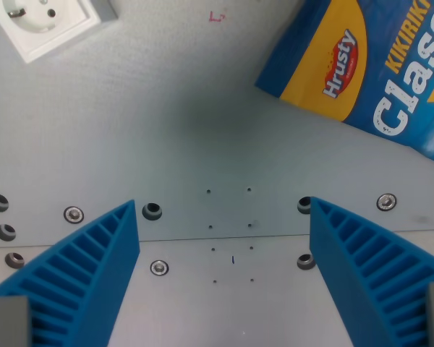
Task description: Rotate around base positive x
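Fingers (94, 267) of ribbed blue plastic rise from the lower corners of the frame, and we see the gripper (224, 210) spread wide with nothing between them, only the grey metal table (202, 130) with its bolts and small holes. In the upper right we find a blue and yellow snack bag (376, 65), lying flat and tilted. A white power socket (47, 22) sits in the upper left corner.
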